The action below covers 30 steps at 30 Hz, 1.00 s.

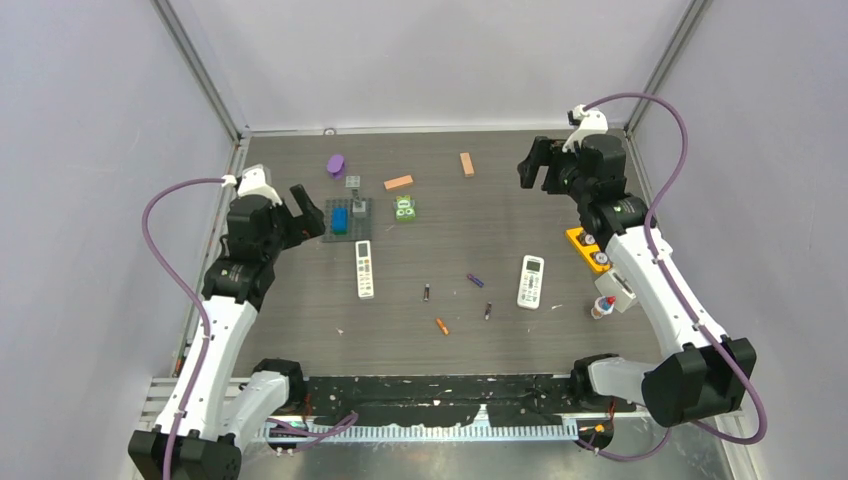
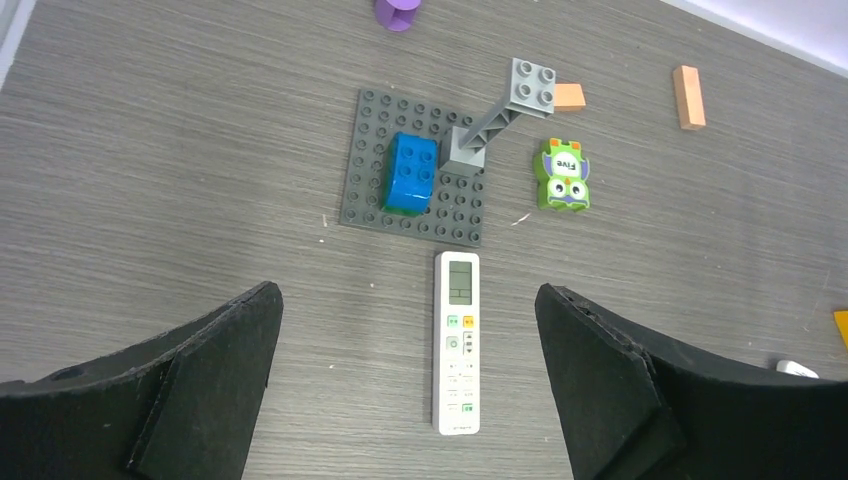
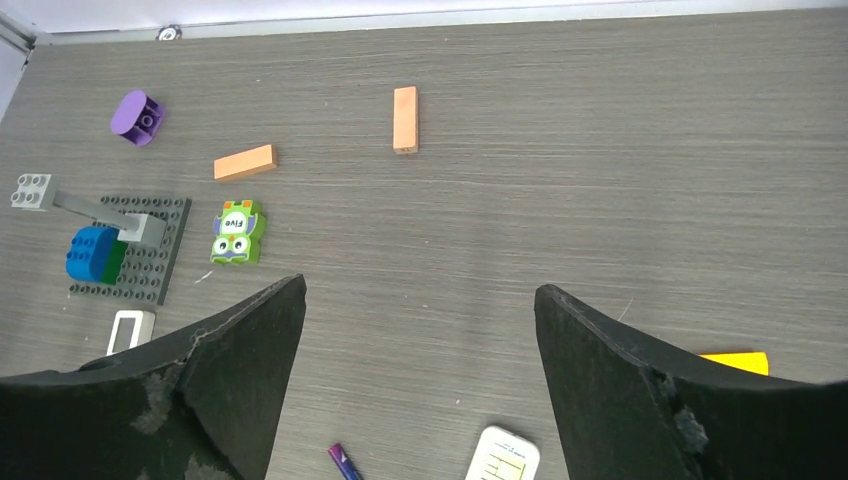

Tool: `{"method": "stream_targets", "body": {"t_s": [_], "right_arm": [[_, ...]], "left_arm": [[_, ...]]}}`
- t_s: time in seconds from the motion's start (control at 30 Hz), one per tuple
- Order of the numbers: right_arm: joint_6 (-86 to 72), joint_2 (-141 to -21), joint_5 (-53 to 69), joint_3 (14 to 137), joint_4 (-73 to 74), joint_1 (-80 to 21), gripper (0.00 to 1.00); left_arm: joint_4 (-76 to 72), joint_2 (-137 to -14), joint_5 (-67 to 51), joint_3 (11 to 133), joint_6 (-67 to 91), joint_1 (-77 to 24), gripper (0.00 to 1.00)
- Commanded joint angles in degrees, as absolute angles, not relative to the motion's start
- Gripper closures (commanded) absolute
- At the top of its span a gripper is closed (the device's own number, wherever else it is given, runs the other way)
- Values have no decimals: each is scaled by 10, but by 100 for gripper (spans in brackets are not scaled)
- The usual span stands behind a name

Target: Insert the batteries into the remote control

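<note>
Dark wood-grain table (image 1: 500, 220) between pale walls, both arms lifted off it
The left gripper (image 1: 307, 210) and right gripper (image 1: 535, 165) hang above the far half, jaws spread wide, holding nothing. Four batteries lie loose between the left remote (image 1: 365, 268) and the right remote (image 1: 530, 281): one dark battery (image 1: 427, 293), the purple battery (image 1: 475, 280), the orange battery (image 1: 442, 326) nearest the arm bases, another dark one (image 1: 488, 311)

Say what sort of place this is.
Probably a robotics lab test cell. A wood-grain table is boxed in by plain panels on metal framing, the left arm and right arm are bolted at its near edge, and props lie scattered: a brick baseplate, remotes, batteries.
</note>
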<state>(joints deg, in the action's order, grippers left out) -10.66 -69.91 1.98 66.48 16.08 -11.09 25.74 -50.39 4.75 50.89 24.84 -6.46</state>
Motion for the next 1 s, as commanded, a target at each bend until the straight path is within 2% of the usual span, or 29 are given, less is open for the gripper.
{"method": "stream_targets", "body": {"t_s": [0.0, 0.1, 0.17, 0.27, 0.4, 0.7, 0.97], "right_arm": [[-138, -701, 2, 662, 157, -114, 8], [-143, -702, 18, 662, 165, -114, 0], [-147, -699, 29, 655, 164, -114, 4], [-164, -693, 44, 635, 150, -114, 5], [-176, -688, 53, 612, 141, -125, 5], [-189, -729, -7, 600, 194, -203, 3], [-261, -761, -96, 584, 216, -280, 2]], "left_arm": [[264, -503, 81, 539, 235, -63, 0], [274, -509, 42, 551, 231, -60, 0], [276, -516, -11, 556, 239, -55, 0], [284, -533, -98, 552, 244, -53, 1], [244, -540, -142, 493, 287, -57, 0], [236, -639, -75, 438, 306, -167, 4], [193, -787, 33, 462, 325, -229, 10]]}}
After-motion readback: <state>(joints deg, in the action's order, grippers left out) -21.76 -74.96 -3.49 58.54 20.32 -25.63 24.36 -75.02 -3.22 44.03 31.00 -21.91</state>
